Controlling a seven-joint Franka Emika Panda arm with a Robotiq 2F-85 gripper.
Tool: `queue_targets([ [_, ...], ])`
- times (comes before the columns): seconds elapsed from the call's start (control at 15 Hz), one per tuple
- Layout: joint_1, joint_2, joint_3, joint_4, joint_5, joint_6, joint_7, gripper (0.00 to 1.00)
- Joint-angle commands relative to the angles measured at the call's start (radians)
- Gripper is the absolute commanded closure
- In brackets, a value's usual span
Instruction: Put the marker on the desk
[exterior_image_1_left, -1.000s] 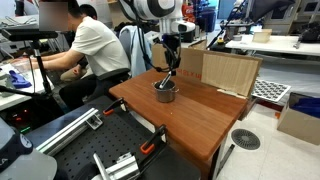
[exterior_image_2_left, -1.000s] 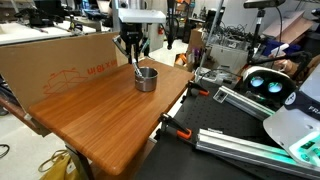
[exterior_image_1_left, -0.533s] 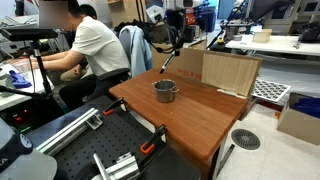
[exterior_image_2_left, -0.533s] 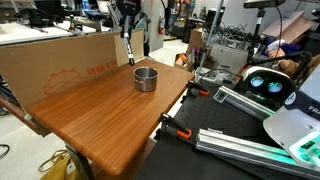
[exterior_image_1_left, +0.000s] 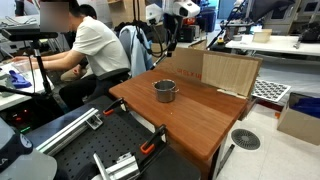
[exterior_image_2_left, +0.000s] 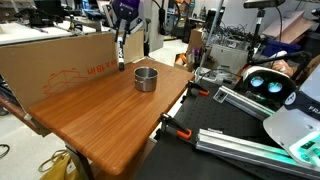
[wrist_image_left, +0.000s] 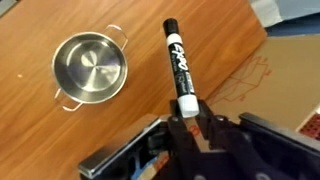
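My gripper (wrist_image_left: 188, 118) is shut on the white end of a black marker (wrist_image_left: 178, 62), which points away from the jaws. I hold it high above the reddish-brown desk (wrist_image_left: 40, 135), beside and apart from the round steel cup (wrist_image_left: 90, 68). In both exterior views the gripper (exterior_image_1_left: 171, 22) (exterior_image_2_left: 124, 18) hangs well above the desk (exterior_image_1_left: 205, 118) (exterior_image_2_left: 100, 120), with the marker (exterior_image_2_left: 121, 55) dangling below it, near the desk's far edge. The cup (exterior_image_1_left: 164, 91) (exterior_image_2_left: 146, 78) stands upright on the desk.
A big cardboard box (exterior_image_1_left: 230, 70) (exterior_image_2_left: 60, 60) stands along one desk edge. A seated person (exterior_image_1_left: 90, 50) is beside the desk. A black perforated bench with metal rails (exterior_image_1_left: 90, 150) (exterior_image_2_left: 240, 150) adjoins the desk.
The gripper has risen from the cup with the marker in it, and has moved up and towards the desk's far edge. The cup has stayed put.
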Motion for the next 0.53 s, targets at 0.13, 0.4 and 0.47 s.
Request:
queue_targets([
  [0.13, 0.019, 0.105, 0.019, 0.042, -0.018, 0.001, 0.033, 0.94],
  [0.4, 0.063, 0.19, 0.008, 0.088, -0.064, 0.033, 0.097, 0.94],
  [0.47, 0.073, 0.214, 0.002, 0.109, -0.079, 0.04, 0.117, 0.94],
])
